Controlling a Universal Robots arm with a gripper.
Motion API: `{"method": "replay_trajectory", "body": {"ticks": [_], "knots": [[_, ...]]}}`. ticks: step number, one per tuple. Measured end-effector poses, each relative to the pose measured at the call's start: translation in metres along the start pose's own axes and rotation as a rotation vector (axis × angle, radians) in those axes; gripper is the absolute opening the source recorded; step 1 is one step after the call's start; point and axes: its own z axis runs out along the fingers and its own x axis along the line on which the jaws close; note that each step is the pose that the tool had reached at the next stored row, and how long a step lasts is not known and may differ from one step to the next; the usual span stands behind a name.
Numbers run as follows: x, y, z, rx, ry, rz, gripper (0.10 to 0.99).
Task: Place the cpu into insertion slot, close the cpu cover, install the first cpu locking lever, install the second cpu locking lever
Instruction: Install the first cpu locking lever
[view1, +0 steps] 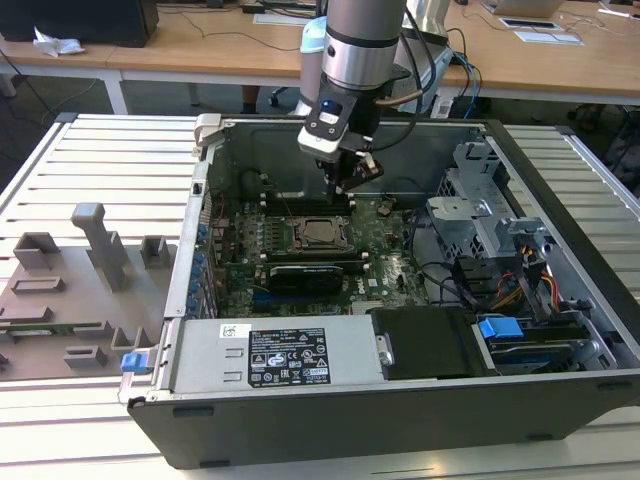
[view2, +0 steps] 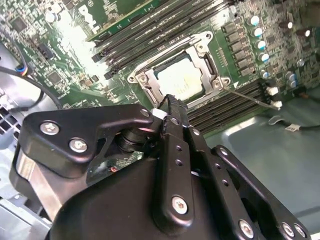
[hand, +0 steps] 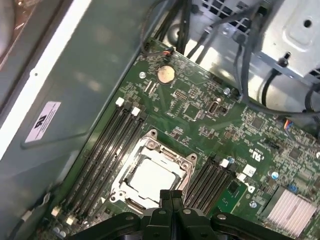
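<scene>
Table (view1: 110, 150): pale slatted surface; grey holders (view1: 100, 245) stand on it at the exterior view's left, well apart from the work.
Computer case (view1: 350, 410): lies open on the table, with the green motherboard (view1: 385, 265) flat inside.
Insertion slot (view1: 298, 235): sits amid the board, between rows of long black memory slots (hand: 107, 150).
Cpu (hand: 152, 177): lies flat in the insertion slot, pale top up. The metal cover frame (hand: 121, 186) appears to be down around its edges.
Lever (view2: 250, 96): a thin metal rod angles away from one corner of the slot. It looks unlatched, though I cannot be sure.
Pincer (view1: 338, 185): hangs just above the slot's far edge in the exterior view. In both wrist views its black fingers (hand: 165, 196) are pressed together, holding nothing and touching nothing.
Drive cage (view1: 475, 215): grey metal with loose cables, at the exterior view's right, clear of the pincer.
Handling, cpu: likely light, thin and stiff. The smooth metal top is probably slippery, and the contact side is probably fragile.
Hold, cpu: two opposite edges would be the safe place. As it lies now those edges are under the frame, so only the top face is open to touch.
Handling, lever: springy wire that is stiff along its length, best pushed near its free end.
</scene>
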Motion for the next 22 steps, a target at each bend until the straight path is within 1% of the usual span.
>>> {"method": "replay_trajectory", "body": {"ticks": [3, 7, 8, 9, 14, 16, 17, 22], "knots": [[0.0000, 0.0000, 0.0000, 0.001, -0.0018, -0.068, 0.106], [0.0000, 0.0000, 0.0000, 0.001, -0.0030, -0.115, 0.106], [0.0000, 0.0000, 0.0000, 0.001, -0.0034, -0.130, 0.106], [0.0000, 0.0000, 0.0000, 0.002, -0.0041, -0.156, 0.106], [0.0000, 0.0000, 0.0000, 0.002, -0.0059, -0.222, 0.106], [0.0000, 0.0000, 0.0000, 0.003, -0.0081, -0.306, 0.106], [0.0000, 0.0000, 0.0000, 0.004, -0.0088, -0.331, 0.106], [0.0000, 0.0000, 0.0000, 0.004, -0.0103, -0.385, 0.106]]}}
